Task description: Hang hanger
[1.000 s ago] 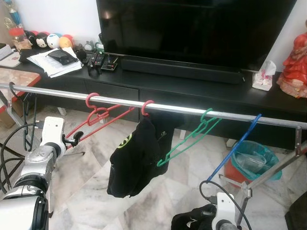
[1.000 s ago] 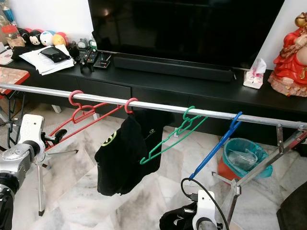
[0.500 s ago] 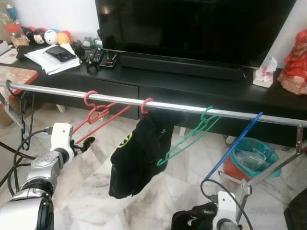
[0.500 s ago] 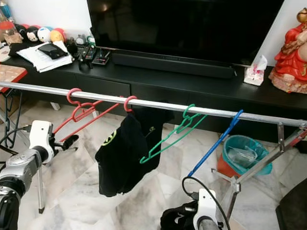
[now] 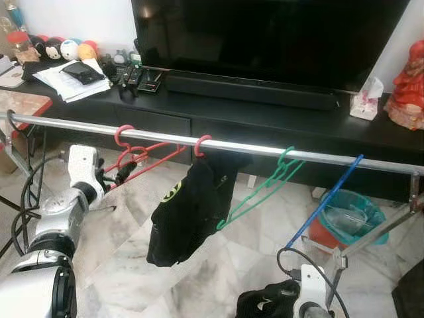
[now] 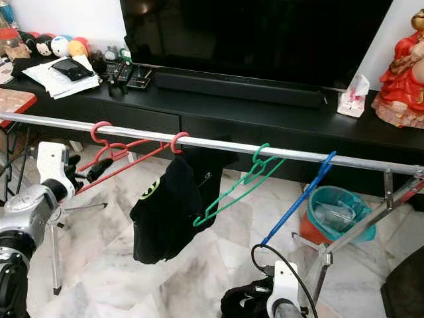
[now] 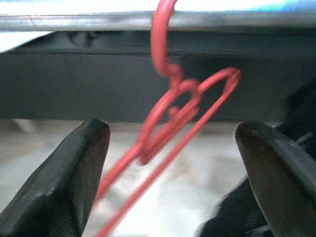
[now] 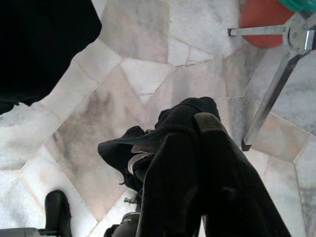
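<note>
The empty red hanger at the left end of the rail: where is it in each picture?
Left eye view: red hanger hooked on the metal rail, upper left.
Right eye view: upper left.
Left wrist view: centre, between the open left gripper's fingers.
Right wrist view: absent.
Shared landmark: the rail.

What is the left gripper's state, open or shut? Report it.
Open. The left gripper has its two black fingers spread wide either side of the empty red plastic hanger, which hangs on the metal rail.

Rail (image 5: 252,150) running from 9 to 3 o'clock, five hangers (image 5: 136,159) hanging on it; garment (image 5: 189,215) hanging at centre; television (image 5: 265,40) standing behind at 12.
</note>
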Available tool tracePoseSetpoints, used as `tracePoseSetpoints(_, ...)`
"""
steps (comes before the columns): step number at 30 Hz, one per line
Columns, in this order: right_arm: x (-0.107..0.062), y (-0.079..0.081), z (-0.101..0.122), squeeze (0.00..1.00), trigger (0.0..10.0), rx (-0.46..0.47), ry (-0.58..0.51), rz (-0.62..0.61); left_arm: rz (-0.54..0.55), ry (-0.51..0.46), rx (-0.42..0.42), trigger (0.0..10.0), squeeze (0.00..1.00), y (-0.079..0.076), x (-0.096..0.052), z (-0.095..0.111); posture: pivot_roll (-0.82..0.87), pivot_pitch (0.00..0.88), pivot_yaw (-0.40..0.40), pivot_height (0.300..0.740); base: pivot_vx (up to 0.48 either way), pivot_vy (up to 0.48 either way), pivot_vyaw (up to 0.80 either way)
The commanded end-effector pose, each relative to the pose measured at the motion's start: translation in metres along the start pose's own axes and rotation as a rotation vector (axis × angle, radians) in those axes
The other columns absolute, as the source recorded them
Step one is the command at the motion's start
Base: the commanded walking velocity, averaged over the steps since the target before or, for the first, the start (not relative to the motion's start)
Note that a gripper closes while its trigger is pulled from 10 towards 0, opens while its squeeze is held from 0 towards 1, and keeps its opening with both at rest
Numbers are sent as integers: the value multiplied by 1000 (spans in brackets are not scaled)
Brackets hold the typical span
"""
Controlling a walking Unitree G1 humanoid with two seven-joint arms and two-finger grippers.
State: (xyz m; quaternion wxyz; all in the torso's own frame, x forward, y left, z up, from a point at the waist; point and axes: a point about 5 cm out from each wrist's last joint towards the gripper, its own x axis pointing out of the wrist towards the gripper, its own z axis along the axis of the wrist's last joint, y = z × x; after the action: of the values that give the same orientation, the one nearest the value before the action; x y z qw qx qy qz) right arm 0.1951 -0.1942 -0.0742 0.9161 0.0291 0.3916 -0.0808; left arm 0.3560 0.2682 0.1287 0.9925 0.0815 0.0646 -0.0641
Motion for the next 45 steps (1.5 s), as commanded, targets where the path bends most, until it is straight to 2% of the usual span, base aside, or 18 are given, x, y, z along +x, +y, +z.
tracePoseSetpoints(1,0,-1,-2,0,10000,-4,7,-1,99,61,46,10000,0,9,-5,-11,72,23,-43,736,0,0,0)
tracePoseSetpoints(6,0,-1,-1,0,10000,-4,5,1,160,114,37,10000,0,12,-11,-25,64,27,-46,736,0,0,0)
tracePoseSetpoints(9,0,-1,0,0,10000,-4,4,0,201,173,20,10000,0,14,-18,-40,62,30,-47,736,0,0,0)
tracePoseSetpoints(10,0,-2,0,0,10000,-2,3,-1,204,178,-9,10000,0,14,-19,-43,61,30,-48,736,0,0,0)
tracePoseSetpoints(20,0,-2,0,0,10000,-6,2,2,260,242,-44,10000,0,19,-31,-62,58,33,-54,736,0,0,0)
tracePoseSetpoints(24,0,-3,0,0,10000,-8,1,4,234,248,-85,10000,0,16,-32,-66,61,35,-58,736,0,0,0)
tracePoseSetpoints(28,0,-3,1,0,10000,-12,2,5,150,248,-148,10000,0,7,-29,-67,60,35,-60,736,0,0,0)
tracePoseSetpoints(36,0,-4,1,0,10000,-10,1,0,76,204,-199,10000,0,4,-25,-60,59,33,-60,736,0,0,0)
tracePoseSetpoints(41,0,-4,1,0,10000,-11,-1,1,-3,112,-201,10000,0,4,-18,-42,61,36,-62,736,0,0,0)
tracePoseSetpoints(43,0,-4,1,0,10000,-12,-3,1,-54,29,-216,10000,0,2,-12,-24,64,36,-62,736,0,0,0)
tracePoseSetpoints(45,0,-4,1,0,10000,-14,-3,1,-73,-13,-208,10000,0,1,-9,-15,66,37,-63,736,0,0,0)
